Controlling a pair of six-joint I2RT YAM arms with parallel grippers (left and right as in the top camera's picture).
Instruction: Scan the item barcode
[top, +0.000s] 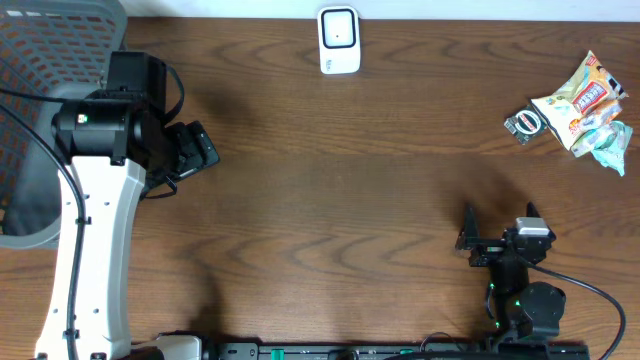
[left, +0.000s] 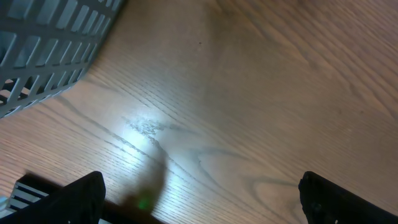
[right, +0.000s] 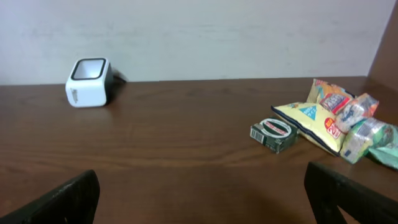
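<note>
The snack packets are lying ahead-right of the right claw, the nearer one; it and the left claw are being held wide and empty.

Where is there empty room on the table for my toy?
The biggest bare patch is the middle of the table, between the white scanner, the left arm and the right arm. The strip from scanner to snack packets is free too. It's crowded in the right corner, with packets and a small green box, and by the grey basket.
</note>
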